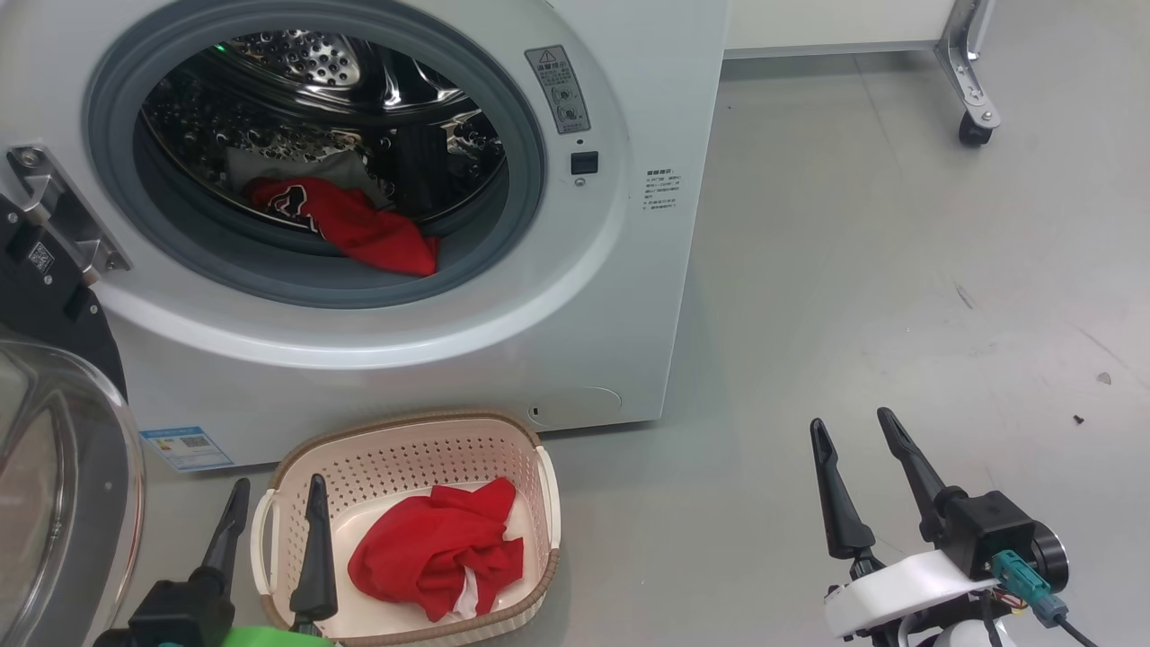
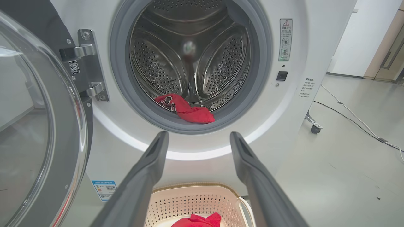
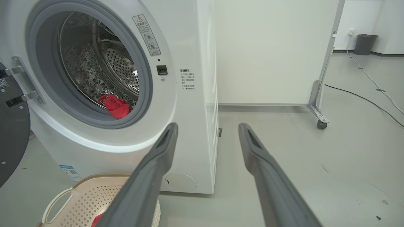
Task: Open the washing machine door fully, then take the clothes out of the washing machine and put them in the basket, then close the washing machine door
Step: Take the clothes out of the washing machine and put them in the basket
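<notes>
**Halfway through the unloading**

Door [image 1: 54, 503] stood wide at the washer's [image 1: 629, 135] left, so the drum [image 2: 189, 63] was free to reach. Basket [image 1: 404, 424] sat on the floor [image 1: 853, 270] right under the opening (short drop, I'd guess), with a red top [image 1: 431, 548] in it. A jersey [image 1: 350, 225] lay at the drum's front lip. Left gripper [image 1: 278, 483] hung over the basket's left rim, jaws apart and empty. Right gripper [image 1: 851, 419] sat over bare floor, jaws apart too, likely parked clear. Head view hinted at pale cloth [image 1: 296, 166] behind the jersey; the lower left wrist view gave steel paddles [image 2: 157, 66] instead.
</notes>
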{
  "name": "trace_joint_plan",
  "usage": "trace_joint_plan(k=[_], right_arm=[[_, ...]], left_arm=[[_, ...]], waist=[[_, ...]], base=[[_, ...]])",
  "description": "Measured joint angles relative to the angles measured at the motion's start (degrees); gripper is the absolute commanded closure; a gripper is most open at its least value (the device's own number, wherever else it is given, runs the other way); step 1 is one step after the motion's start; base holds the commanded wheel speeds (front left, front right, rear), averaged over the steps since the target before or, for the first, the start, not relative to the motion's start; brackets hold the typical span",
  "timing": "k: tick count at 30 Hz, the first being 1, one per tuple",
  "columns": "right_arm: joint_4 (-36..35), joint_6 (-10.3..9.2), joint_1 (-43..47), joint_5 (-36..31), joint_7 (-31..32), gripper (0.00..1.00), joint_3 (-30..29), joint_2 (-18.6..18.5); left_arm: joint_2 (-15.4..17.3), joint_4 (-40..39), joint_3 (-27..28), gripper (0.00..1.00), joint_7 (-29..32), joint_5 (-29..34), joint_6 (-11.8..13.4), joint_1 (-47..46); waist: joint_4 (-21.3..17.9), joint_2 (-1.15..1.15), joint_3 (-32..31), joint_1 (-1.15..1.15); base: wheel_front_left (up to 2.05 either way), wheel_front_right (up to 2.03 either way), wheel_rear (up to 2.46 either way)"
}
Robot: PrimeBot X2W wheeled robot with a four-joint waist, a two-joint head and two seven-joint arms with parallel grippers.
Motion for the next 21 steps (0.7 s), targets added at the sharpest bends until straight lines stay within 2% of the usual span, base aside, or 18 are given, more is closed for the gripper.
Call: trace_joint_plan(k=[11,21], right_arm=[[-0.7,0.09,0.01,-0.01,0.0,0.0,0.0,0.1],[-3.13,0.09,-0.17,-0.19,0.0,0.0,0.24,0.14]], left_arm=[[-0.01,-1.44,-0.3,0.0,0.18,-0.01,0.44,0.67],[-0.01,-1.81,-1.66,0.0,3.23,-0.02,0.33,-1.6]], waist=[[-0.25,0.0,0.63,0.0],[-0.75,0.0,4.45,0.0]], base=[[0.0,0.0,0.0],[0.0,0.0,0.0]])
